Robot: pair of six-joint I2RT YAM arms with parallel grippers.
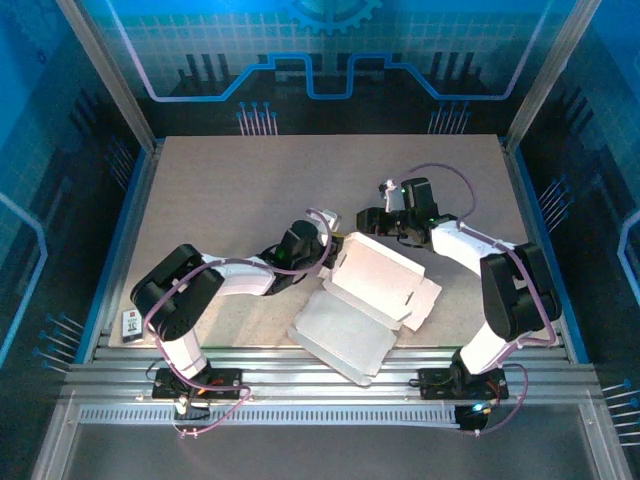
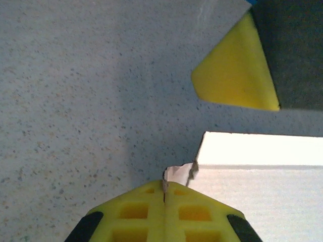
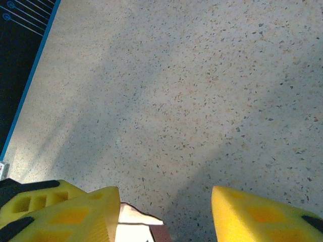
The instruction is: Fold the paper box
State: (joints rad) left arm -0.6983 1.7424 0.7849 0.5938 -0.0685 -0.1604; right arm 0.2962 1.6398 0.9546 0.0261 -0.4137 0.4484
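Box: the paper box (image 1: 372,300), a thin whitish-pink cardboard sheet with flaps and creases, lies half-opened on the speckled grey desk (image 1: 230,190), near the middle between the two arms; its far panel is lifted and the rest spreads flat toward the near edge
Left gripper: the left gripper (image 2: 164,187) is clenched on a small corner tab at the box's far-left edge; the pinch looks shallow, with only the tip of the tab caught
Right gripper: the right gripper (image 3: 164,199) is released, jaws about half open, low over the desk just beyond that same corner, with a pale bit of the box beside its left jaw
Step in hand: probably raising the far panel and setting its crease
Doing it well: hold the tab firmly without tugging, since thin card tears at a notch; bring the right gripper onto the panel edge deeper than the tab; turn the panel about its scored line rather than dragging the sheet
Risk: the tab could slip free, or the flat panels could skid across the desk
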